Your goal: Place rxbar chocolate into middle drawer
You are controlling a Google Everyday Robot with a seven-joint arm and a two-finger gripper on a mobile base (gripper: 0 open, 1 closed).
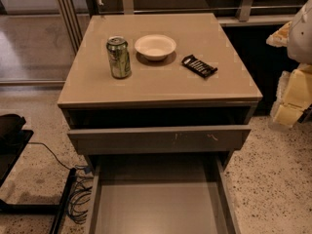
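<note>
The rxbar chocolate [199, 66], a flat black bar with white lettering, lies on the cabinet top [161, 84] toward the right, next to the bowl. The middle drawer [156, 206] is pulled out at the bottom of the view, a long grey-brown tray with a bare floor and thin side walls. My gripper [292, 99] hangs at the far right edge of the view, off the side of the cabinet, higher than the top and well apart from the bar. It holds nothing that I can see.
A green can [118, 57] stands upright at the left of the top. A white bowl [155, 47] sits between can and bar. The top drawer [161, 138], its front scratched, is slightly out above the middle one. Cables [78, 199] lie on the floor at the left.
</note>
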